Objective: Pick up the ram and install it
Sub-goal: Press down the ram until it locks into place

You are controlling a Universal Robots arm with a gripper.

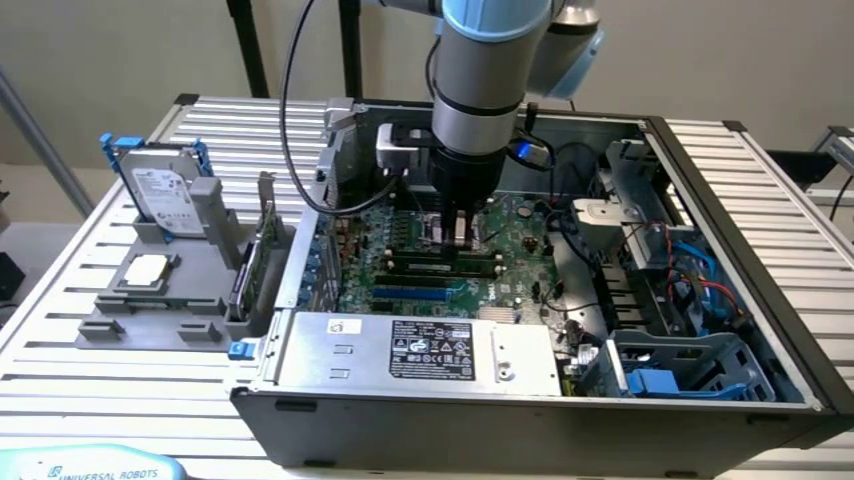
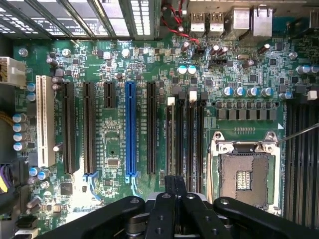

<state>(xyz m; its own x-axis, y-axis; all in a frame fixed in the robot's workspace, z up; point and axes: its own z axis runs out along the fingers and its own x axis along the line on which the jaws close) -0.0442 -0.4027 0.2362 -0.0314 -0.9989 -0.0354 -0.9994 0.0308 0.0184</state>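
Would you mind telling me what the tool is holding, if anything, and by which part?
Nothing visible: the tool is shut over the motherboard, and no ram shows between its fingers.

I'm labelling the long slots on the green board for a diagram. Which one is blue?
The blue slot stands mid-row, between short and long black slots; the other long slots are black, except the white slot at the row's end.

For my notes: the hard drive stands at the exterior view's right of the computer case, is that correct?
No, the exterior view shows the hard drive standing at its left of the computer case, in the grey holder.
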